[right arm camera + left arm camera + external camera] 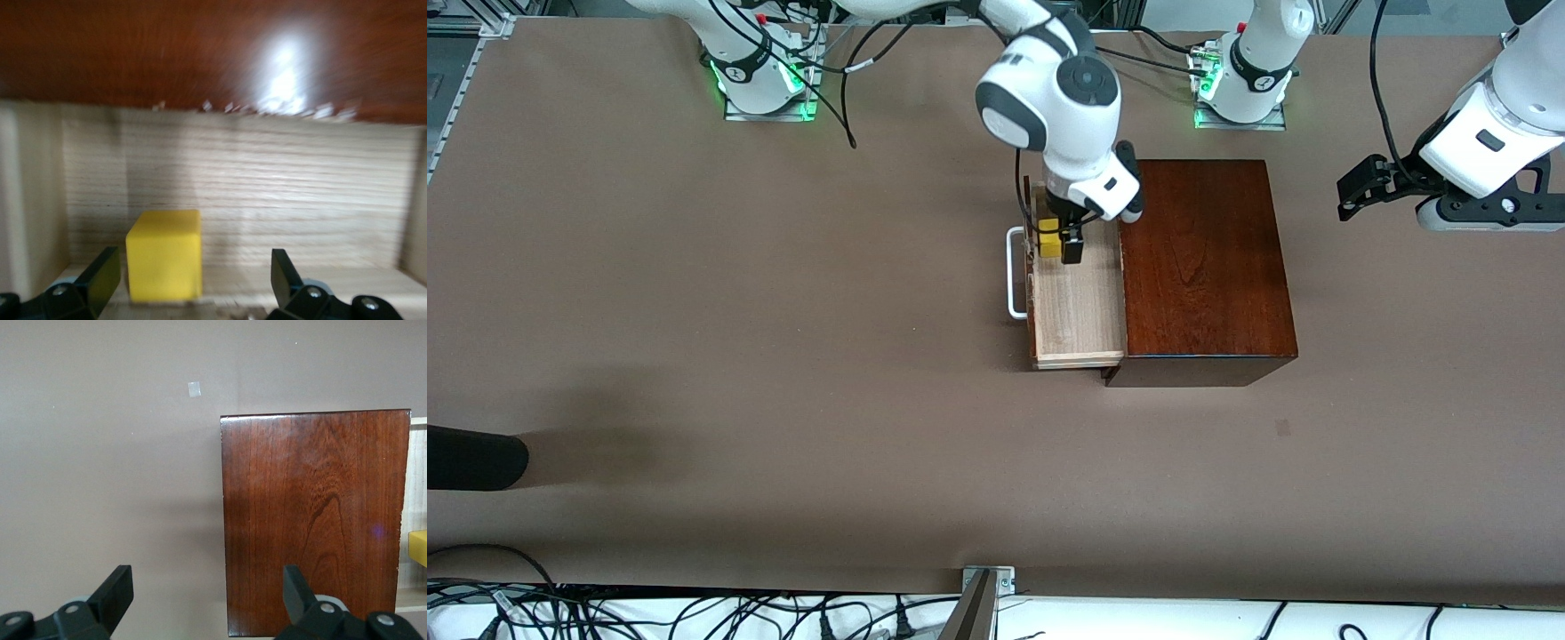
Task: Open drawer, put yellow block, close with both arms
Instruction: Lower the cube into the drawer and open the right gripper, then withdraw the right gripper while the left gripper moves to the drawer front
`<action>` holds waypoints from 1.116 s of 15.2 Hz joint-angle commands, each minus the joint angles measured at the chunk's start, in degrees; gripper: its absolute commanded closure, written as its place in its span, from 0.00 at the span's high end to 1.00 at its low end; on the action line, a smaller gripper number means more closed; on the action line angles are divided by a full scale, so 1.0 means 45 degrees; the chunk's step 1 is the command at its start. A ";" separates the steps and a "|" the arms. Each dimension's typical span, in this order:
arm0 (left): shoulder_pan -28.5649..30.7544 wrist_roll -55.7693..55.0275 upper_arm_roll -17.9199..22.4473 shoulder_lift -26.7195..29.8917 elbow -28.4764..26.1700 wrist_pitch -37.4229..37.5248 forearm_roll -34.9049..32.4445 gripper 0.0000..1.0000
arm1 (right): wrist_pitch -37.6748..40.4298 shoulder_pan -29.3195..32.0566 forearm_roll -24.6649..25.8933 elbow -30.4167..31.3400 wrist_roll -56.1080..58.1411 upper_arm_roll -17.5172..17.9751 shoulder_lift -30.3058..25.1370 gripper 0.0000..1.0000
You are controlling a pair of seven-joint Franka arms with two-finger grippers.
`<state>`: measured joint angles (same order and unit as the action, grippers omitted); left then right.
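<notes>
The drawer stands pulled out of the dark wooden box, white handle toward the right arm's end of the desk. The yellow block rests on the drawer's pale floor, between the spread fingers of the right pincer (open, not gripping it). The left pincer waits open above the desk beside the box, holding nothing.
</notes>
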<state>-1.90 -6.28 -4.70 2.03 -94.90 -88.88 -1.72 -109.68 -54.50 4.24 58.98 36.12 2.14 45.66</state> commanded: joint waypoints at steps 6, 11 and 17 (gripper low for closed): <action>-0.0240 0.0243 -0.0146 -0.0392 0.0968 0.1311 0.0943 1.00 | 0.2982 0.2008 -0.0259 -0.0665 -0.0136 0.0051 -0.2898 1.00; -0.0494 0.0282 -0.0574 -0.0938 0.1205 0.2093 0.2566 1.00 | 0.3631 0.4509 -0.0884 -0.0201 -0.0018 0.0071 -0.4459 1.00; -0.2132 0.0301 -0.2683 -0.2441 0.2375 0.2095 0.2569 1.00 | 0.3494 0.8260 -0.1471 0.3294 -0.0194 0.0051 -0.7740 1.00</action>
<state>-8.64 -5.67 -14.54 -4.87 -89.59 -81.15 9.43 -93.31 -22.14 -0.80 63.64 35.97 1.31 18.87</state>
